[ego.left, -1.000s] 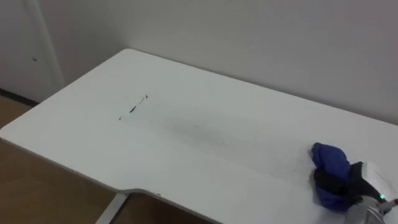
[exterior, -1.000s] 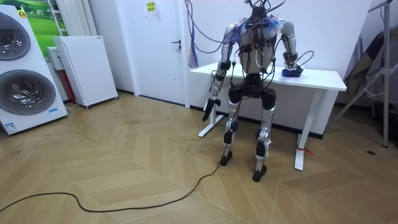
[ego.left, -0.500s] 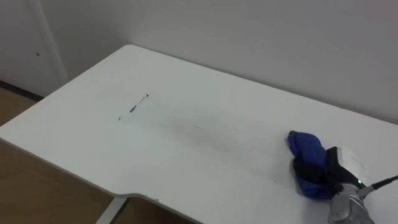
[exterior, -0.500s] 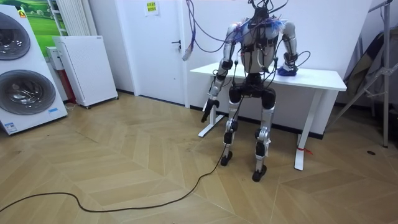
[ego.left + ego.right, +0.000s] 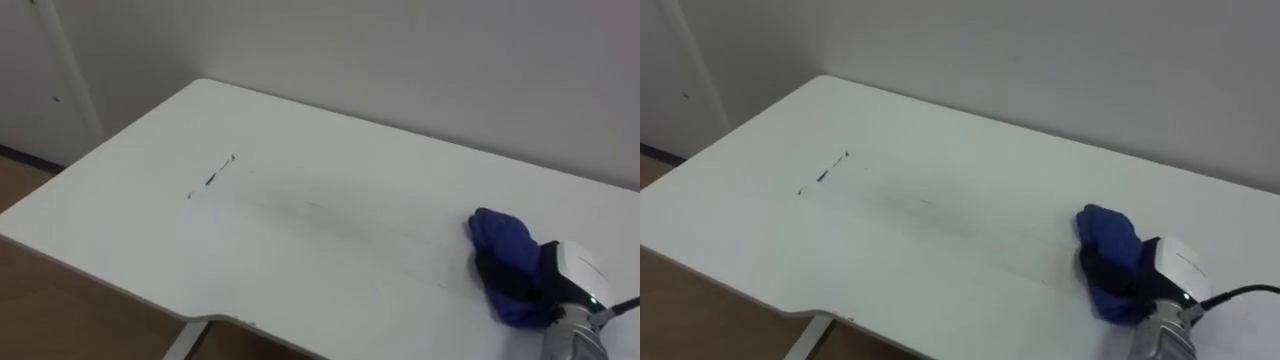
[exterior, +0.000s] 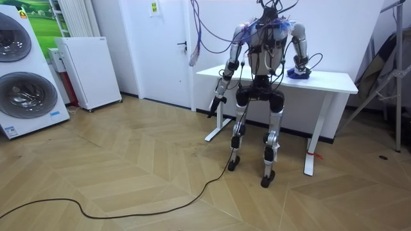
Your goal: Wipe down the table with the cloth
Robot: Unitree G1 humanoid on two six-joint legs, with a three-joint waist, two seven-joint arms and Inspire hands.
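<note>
White walls (image 6: 122,45), wood floor (image 6: 128,167) (herringbone) — stacked washers (image 6: 22,70).

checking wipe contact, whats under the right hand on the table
A bunched blue cloth, gripped by the right hand and resting on the white table. The table beneath the cloth is covered and cannot be seen.

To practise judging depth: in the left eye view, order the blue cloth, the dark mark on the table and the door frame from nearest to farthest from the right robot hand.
1. Blue cloth: gripped in the right robot hand, right end.
2. Dark mark: left part of the table.
3. Door frame: past the table's left end.
</note>
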